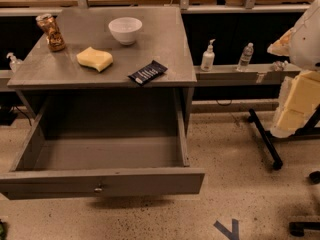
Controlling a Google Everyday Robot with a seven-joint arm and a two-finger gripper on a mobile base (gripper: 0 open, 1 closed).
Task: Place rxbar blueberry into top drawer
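The rxbar blueberry (148, 72) lies at the surface's (170, 39) front edge, at 4 o'clock from the sponge (95, 59). The top drawer (105, 181) stands open below. The hand is at the right edge of the view and is open. Best to come from above and pinch across the bar's narrow width.

A grey tabletop (165, 49) in the upper left of the frame holds 1 white bowl (125, 30), 1 yellow wavy sponge (95, 58) and 1 brown patterned can (51, 32). To its right, a low ledge (230, 75) carries a white pump bottle (208, 56) and a clear water bottle (245, 57). Blue tape (226, 229) marks the speckled floor (235, 174) at lower right.
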